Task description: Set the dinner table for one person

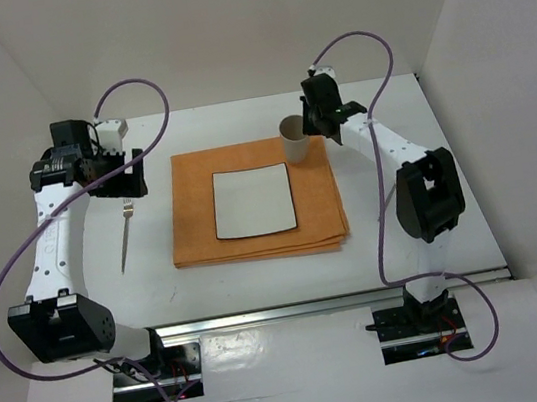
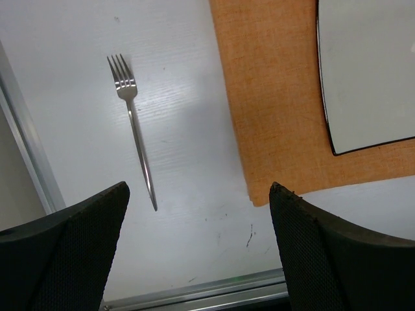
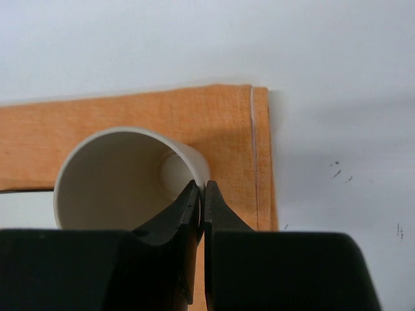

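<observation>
Left tool (image 2: 198,194) gaping wide, empty, above silver metal fork (image 2: 133,123) on white tabletop (image 1: 159,278), nine o'clock of orange cloth (image 1: 194,212). Right tool (image 3: 201,191) pinched onto rim of white paper cup (image 3: 110,181).

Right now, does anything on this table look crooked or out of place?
Only a small thing. The fork lies beside the orange placemat, nearly parallel to its edge, but the placemat's folded layers do not line up along the near edge. Nothing looks spilled or broken.
</observation>
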`<state>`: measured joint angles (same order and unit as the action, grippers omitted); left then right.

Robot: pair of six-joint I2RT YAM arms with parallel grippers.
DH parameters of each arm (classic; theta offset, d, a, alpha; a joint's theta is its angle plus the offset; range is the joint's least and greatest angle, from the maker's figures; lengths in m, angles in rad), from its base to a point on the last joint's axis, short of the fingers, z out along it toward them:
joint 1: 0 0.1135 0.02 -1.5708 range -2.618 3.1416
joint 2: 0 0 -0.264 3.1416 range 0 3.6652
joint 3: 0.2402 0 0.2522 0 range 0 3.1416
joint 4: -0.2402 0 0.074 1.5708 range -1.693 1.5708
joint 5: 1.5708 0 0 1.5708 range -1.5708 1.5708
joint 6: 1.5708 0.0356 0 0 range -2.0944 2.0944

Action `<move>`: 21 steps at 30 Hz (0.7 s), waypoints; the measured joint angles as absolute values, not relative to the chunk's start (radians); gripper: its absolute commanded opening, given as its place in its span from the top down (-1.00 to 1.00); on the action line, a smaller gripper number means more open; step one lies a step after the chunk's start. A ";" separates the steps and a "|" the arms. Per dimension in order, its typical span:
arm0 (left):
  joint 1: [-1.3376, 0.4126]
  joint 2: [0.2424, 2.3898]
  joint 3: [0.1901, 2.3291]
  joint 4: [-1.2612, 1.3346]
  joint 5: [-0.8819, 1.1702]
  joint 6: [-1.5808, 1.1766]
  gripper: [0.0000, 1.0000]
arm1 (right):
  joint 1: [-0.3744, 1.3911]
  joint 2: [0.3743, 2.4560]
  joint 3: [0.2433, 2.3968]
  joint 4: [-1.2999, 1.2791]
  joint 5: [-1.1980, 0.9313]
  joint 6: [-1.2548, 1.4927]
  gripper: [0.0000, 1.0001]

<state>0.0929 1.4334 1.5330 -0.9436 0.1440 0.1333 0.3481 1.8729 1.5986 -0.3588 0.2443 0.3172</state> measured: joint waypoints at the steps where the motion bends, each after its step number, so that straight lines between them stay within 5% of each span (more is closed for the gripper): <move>1: 0.104 1.433 1.522 -0.945 0.145 0.134 -0.89 | 0.345 1.890 1.599 -0.368 0.245 0.312 1.00; 21: 0.151 1.434 1.511 -0.943 0.188 0.136 -0.89 | 0.280 1.963 1.634 -0.404 0.240 0.285 1.00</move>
<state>0.1509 1.4338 1.5108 -0.9428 0.1883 0.1356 0.2802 1.9625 1.6344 -0.4038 0.2398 0.2852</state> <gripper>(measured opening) 0.942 0.089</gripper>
